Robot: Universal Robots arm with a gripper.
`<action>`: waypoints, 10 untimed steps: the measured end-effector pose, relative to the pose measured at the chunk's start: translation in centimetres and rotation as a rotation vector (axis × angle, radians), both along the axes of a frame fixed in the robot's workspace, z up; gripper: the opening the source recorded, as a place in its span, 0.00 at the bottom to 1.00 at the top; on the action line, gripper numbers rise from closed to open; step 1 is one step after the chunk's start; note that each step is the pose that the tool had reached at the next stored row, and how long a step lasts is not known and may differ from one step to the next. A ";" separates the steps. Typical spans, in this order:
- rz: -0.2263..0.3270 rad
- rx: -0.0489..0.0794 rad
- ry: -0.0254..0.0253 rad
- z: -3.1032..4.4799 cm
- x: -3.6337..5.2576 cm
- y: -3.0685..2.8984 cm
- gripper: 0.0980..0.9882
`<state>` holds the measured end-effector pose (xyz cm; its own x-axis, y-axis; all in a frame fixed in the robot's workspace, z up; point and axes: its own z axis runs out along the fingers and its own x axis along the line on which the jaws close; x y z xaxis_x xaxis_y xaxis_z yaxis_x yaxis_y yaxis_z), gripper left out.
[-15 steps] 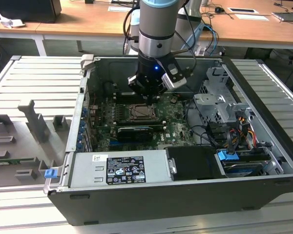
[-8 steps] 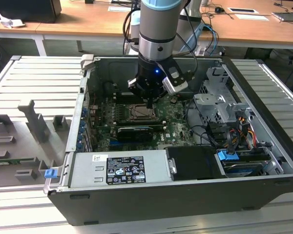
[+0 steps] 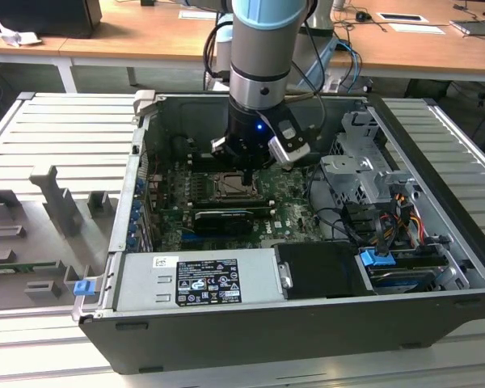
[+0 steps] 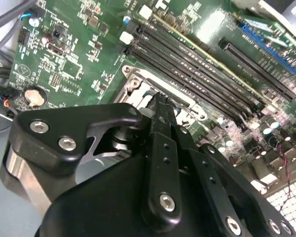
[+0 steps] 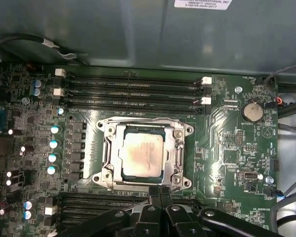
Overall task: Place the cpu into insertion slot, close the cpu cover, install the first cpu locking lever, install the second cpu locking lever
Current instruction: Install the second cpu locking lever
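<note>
The cpu point(image 5: 140, 153), a silvery square chip, lies flat in the socket on the green motherboard point(image 5: 227, 143). The cpu cover point(image 5: 114, 148), a thin metal frame, lies down around it, and the chip shows through its square opening. My gripper point(image 5: 160, 191) is shut, its two black fingers pressed together with nothing visible between them. The tips hang right at one edge of the socket frame point(image 4: 138, 81) in the second wrist view. In the exterior view the gripper point(image 3: 249, 172) stands upright over the socket point(image 3: 225, 188) inside the open computer case. I cannot make out how the locking levers stand.
Memory slots point(image 5: 133, 91) run along both sides of the socket. A black card point(image 3: 224, 220) stands near it, a drive cage point(image 3: 364, 174) and cables point(image 3: 388, 218) at the exterior view's right, the power supply point(image 3: 198, 281) in front. Case walls point(image 3: 133, 186) ring the board.
</note>
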<state>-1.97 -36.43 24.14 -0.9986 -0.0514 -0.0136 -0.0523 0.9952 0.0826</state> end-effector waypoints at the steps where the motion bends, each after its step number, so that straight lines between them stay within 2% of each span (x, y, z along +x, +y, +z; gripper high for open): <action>1: 0.000 0.001 0.0000 -0.01 -0.02 -0.20 0.01; 5: 0.000 0.008 0.0001 -0.01 -0.77 -0.50 0.01; 6: 0.000 0.012 0.0001 -0.02 -1.60 -0.51 0.01; 7: 0.000 0.017 0.0000 -0.02 -2.00 -0.54 0.01; 10: 0.000 0.030 0.0000 -0.02 -2.32 -0.76 0.01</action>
<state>-4.29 -37.18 24.12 -0.9986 -0.0510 -0.0151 -0.0524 0.9923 0.1122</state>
